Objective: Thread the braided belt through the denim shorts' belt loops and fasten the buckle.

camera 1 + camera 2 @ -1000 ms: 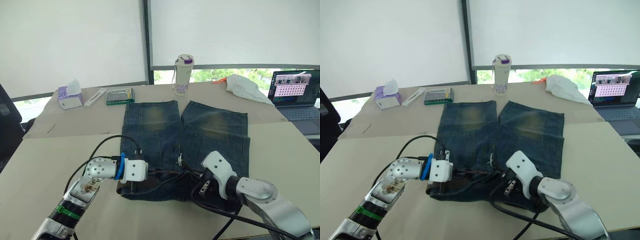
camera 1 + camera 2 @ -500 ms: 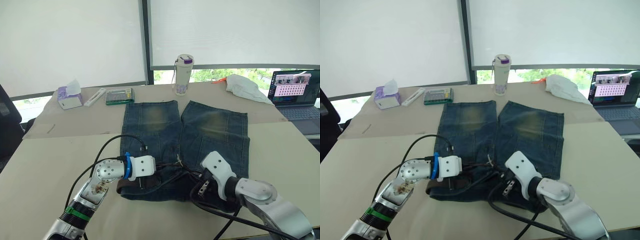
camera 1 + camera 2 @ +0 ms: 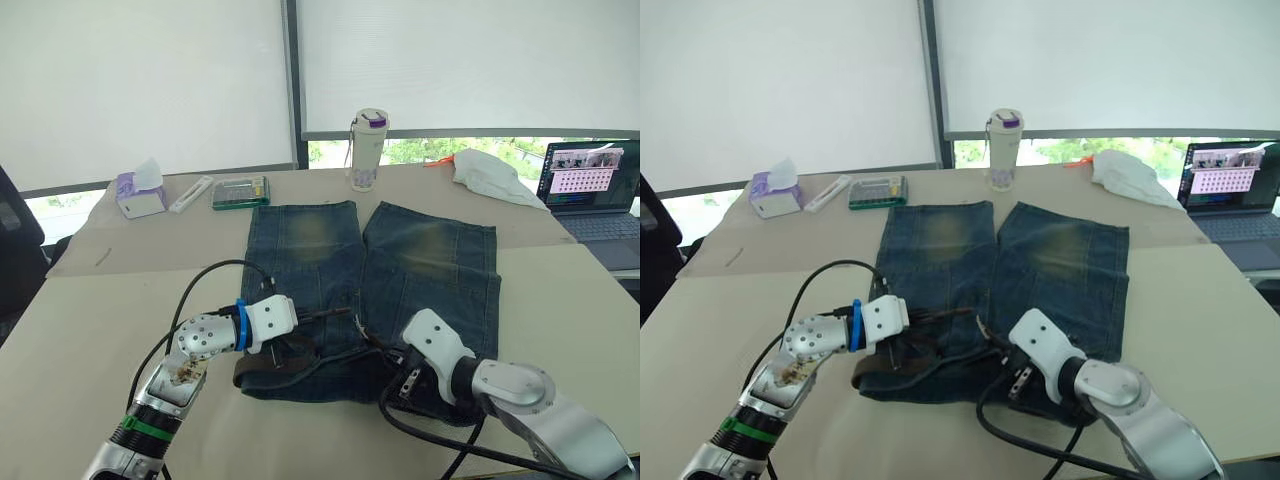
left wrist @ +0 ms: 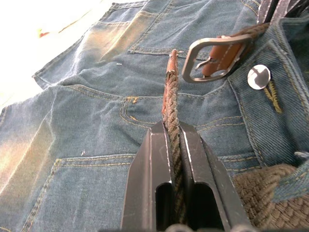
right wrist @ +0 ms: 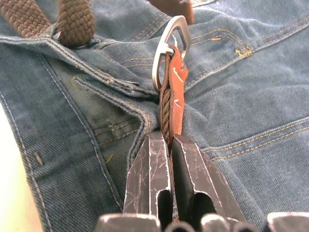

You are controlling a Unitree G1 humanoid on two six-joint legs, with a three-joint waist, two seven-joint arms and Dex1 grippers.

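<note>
Left tool [image 4: 172, 145] lifted braided belt [image 4: 170, 104] toward buckle [image 4: 212, 58].

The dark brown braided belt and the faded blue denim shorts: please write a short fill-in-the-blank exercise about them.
1. The left gripper is shut on the tip end of the dark brown braided ____.
2. The right gripper holds the belt end with the silver metal ____.
3. The faded blue denim shorts lie flat on the ____.

Missing words: belt; buckle; table
</note>
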